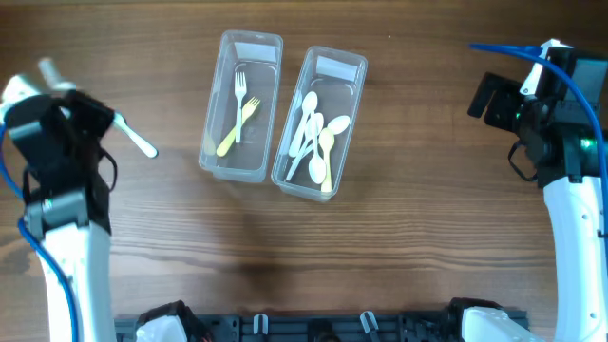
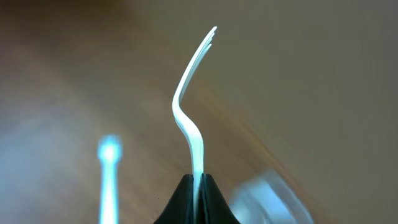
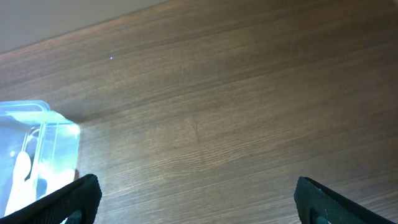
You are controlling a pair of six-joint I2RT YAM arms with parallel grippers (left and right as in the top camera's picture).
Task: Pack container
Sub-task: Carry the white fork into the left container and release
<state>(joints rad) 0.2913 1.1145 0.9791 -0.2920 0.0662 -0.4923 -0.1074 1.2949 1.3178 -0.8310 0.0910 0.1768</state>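
Note:
Two clear plastic containers stand side by side at the table's middle. The left container point(image 1: 217, 133) holds a white fork point(image 1: 239, 95) and a yellow fork point(image 1: 237, 128). The right container point(image 1: 353, 100) holds several white and yellow spoons point(image 1: 313, 133); its corner shows in the right wrist view point(image 3: 56, 134). My left gripper point(image 1: 112, 122) is at the far left, shut on the handle of a white fork point(image 2: 189, 93) whose tines point away from the jaws point(image 2: 200, 183); the fork also shows overhead point(image 1: 141, 142). My right gripper point(image 3: 196, 199) is open and empty over bare wood at the far right point(image 1: 484, 97).
A white utensil-like piece point(image 1: 47, 68) shows by the left arm's upper edge. A blurred white utensil point(image 2: 109, 174) and a blurred clear object point(image 2: 267, 199) lie below the held fork. The wooden table point(image 1: 427, 218) fills the view.

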